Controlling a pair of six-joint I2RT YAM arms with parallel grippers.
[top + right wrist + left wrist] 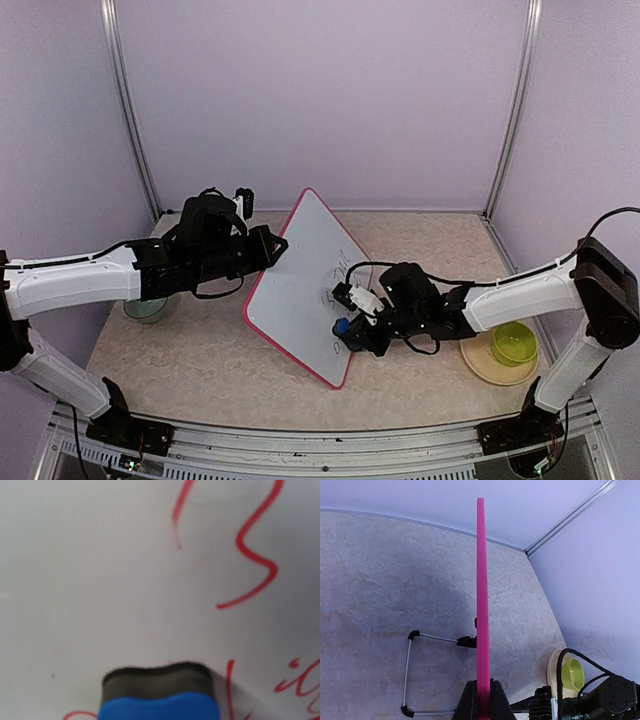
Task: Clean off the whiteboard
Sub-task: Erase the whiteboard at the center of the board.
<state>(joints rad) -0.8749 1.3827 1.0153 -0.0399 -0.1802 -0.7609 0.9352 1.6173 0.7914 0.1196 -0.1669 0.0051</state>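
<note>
The whiteboard (297, 285) stands tilted on the table, white with a red-pink rim, and faint writing shows on its face. My left gripper (274, 248) is shut on its upper left edge. In the left wrist view the pink rim (481, 580) runs edge-on between the black fingers (468, 702), with the wire stand (408, 672) behind it. My right gripper (352, 322) is shut on a blue eraser (343, 326) and presses it against the board's face. In the right wrist view the eraser's dark felt (157, 676) meets the white surface (100, 580) beside red strokes (256, 555).
A green bowl (514, 344) sits on a beige plate (478, 362) at the right, under the right arm. A clear greenish bowl (147, 308) stands at the left, below the left arm. Purple walls with metal posts close in the table.
</note>
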